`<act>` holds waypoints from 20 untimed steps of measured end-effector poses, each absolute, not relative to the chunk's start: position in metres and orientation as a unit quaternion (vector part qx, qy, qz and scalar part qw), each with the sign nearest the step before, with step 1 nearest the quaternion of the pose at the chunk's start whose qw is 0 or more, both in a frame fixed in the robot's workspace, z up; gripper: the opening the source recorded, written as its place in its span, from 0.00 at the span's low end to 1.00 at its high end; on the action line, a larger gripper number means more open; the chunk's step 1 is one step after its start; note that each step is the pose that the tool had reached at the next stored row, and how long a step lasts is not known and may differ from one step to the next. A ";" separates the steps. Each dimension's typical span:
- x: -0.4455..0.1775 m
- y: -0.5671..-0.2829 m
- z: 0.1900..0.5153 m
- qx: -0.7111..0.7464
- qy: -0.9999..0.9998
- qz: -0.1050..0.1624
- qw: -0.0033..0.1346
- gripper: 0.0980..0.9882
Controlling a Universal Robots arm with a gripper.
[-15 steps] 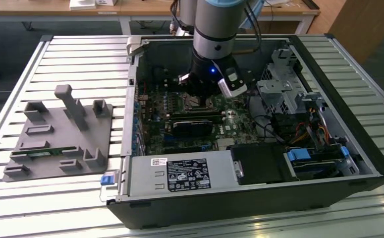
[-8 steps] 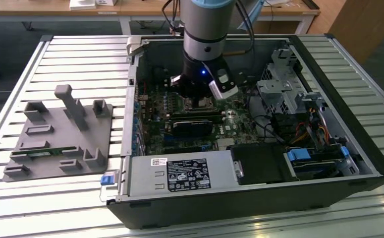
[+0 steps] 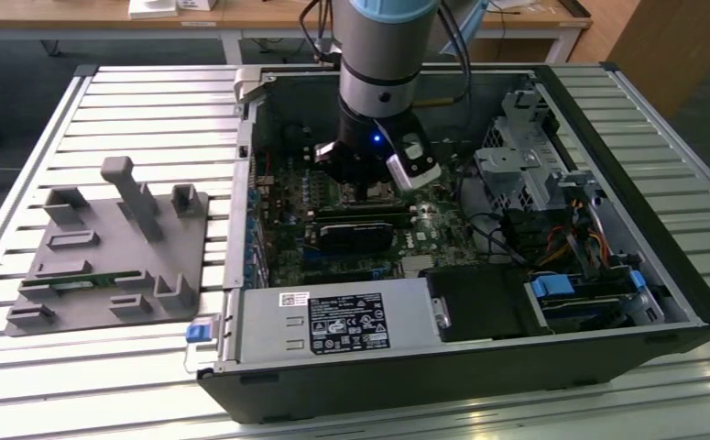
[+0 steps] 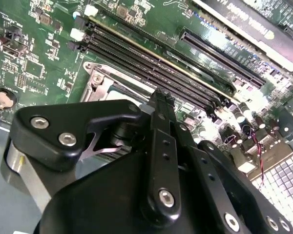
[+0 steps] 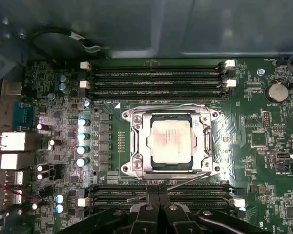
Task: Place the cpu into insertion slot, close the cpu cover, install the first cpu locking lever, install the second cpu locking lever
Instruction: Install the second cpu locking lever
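The cpu (image 5: 170, 142), a silvery-beige square, lies in the insertion slot (image 5: 126, 168) on the green board. The grey cpu cover (image 5: 139, 124) lies flat around it as a frame. One thin locking lever (image 5: 171, 105) runs straight along the socket's side toward the first memory slots. The other lever (image 5: 193, 180) slants up off the opposite side. My gripper (image 5: 158, 195) is shut, its black tips together just beside that slanted lever's end; contact is unclear. In the second wrist view one fingertip (image 4: 161, 105) hangs over the socket's corner (image 4: 100, 83). In the exterior view my gripper (image 3: 373, 190) is low inside the open computer case.
Long black memory slots (image 5: 156, 78) flank the socket on two sides. A black card (image 3: 361, 234) stands just beside my gripper in the exterior view. The power supply (image 3: 330, 321), drive cages (image 3: 514, 170) and case walls (image 3: 247, 183) hem in the board. A grey fixture (image 3: 110, 247) sits outside.
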State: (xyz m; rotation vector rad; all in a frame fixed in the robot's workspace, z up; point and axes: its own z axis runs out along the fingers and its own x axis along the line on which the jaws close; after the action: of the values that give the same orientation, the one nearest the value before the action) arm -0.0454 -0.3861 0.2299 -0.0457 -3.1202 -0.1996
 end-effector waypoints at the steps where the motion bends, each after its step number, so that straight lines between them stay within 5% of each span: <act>1: -0.046 -0.386 0.230 -0.015 -0.998 -0.064 0.007 0.01; 20: -0.052 -0.389 0.220 -0.015 -0.997 -0.080 0.011 0.01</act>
State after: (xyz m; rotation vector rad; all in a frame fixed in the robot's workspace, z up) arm -0.0525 -0.3889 0.2198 -0.0462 -3.1090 -0.2511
